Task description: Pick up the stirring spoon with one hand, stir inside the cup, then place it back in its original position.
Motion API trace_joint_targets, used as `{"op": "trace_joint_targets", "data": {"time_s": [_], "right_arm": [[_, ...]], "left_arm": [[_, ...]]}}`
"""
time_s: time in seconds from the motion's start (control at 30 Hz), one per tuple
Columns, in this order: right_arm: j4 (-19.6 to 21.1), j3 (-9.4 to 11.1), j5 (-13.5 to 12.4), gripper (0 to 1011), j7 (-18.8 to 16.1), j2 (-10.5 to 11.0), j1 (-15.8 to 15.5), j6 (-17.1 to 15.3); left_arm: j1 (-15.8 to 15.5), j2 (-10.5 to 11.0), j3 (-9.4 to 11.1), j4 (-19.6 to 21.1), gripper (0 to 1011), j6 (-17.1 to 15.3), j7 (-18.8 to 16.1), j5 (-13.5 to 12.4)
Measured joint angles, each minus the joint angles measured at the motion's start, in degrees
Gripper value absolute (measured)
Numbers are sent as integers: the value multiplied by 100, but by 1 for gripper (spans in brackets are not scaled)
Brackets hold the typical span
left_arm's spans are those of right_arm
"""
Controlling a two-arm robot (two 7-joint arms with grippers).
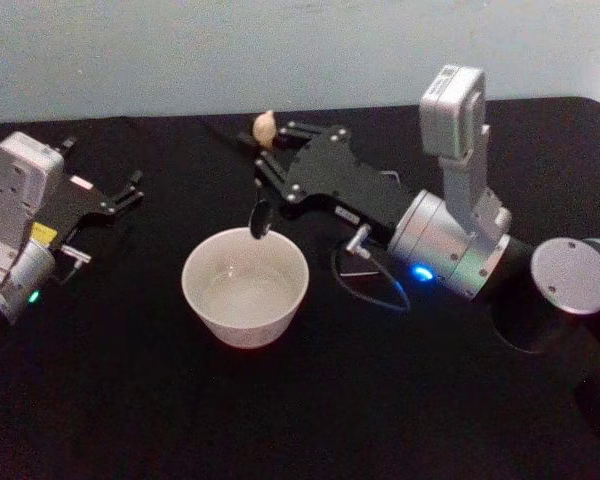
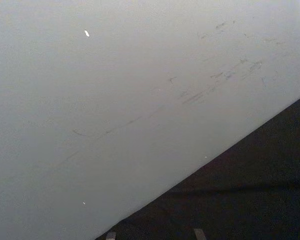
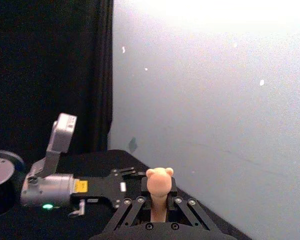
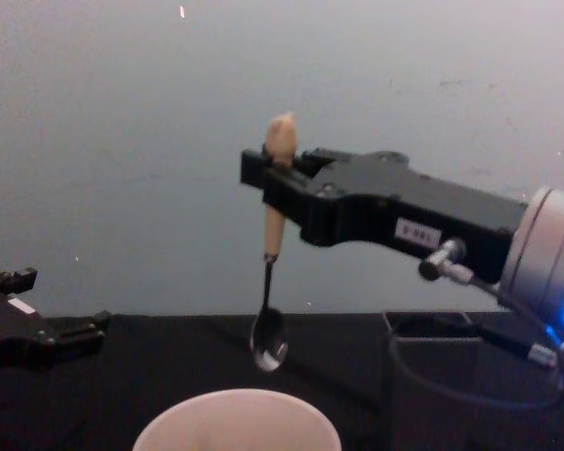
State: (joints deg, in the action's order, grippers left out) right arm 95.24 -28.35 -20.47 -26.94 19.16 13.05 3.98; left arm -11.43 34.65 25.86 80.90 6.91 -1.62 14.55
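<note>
Black, with a small white label, the right gripper (image 4: 265,171) reaches from the right edge of the chest view to the middle of the frame, its jaws clamped on the pale handle of the stirring spoon (image 4: 273,225). In the head view this gripper (image 1: 265,160) sits just above centre, on a silver-grey arm running to the lower right. A black table (image 1: 130,400) spans the lower part of the head view, with a pale grey wall (image 2: 140,100) along the top. Parked at the left edge of the head view, the left gripper (image 1: 105,165) lies low over the table with its fingers spread apart and nothing between them. The cup (image 1: 242,330), wide, round and cream-white, stands at the centre of the head view; in the chest view its rim (image 4: 235,404) shows at the bottom centre. A dark grey square holder (image 4: 432,371) stands at the lower right of the chest view, beneath the right arm and beside the cup. The spoon hangs upright, rounded knob above the jaws and thin neck below. Its shiny bowl (image 1: 261,225) overlaps the cup's far rim in the head view, while the chest view shows it just above the rim, not touching. In the right wrist view the knob (image 3: 159,182) sticks up at bottom centre.
</note>
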Motion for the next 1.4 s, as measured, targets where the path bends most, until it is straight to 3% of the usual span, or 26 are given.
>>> {"op": "trace_joint_targets", "data": {"time_s": [0.43, 0.9, 1.4], "right_arm": [[176, 359, -66, 159, 239, 144, -78, -11], [434, 828, -95, 159, 494, 333, -402, -35], [405, 1058, -23, 159, 626, 348, -590, -90]], "left_arm": [[0, 0, 0, 0, 1001, 0, 0, 0], [0, 0, 0, 0, 1001, 0, 0, 0], [0, 0, 0, 0, 1001, 0, 0, 0]]}}
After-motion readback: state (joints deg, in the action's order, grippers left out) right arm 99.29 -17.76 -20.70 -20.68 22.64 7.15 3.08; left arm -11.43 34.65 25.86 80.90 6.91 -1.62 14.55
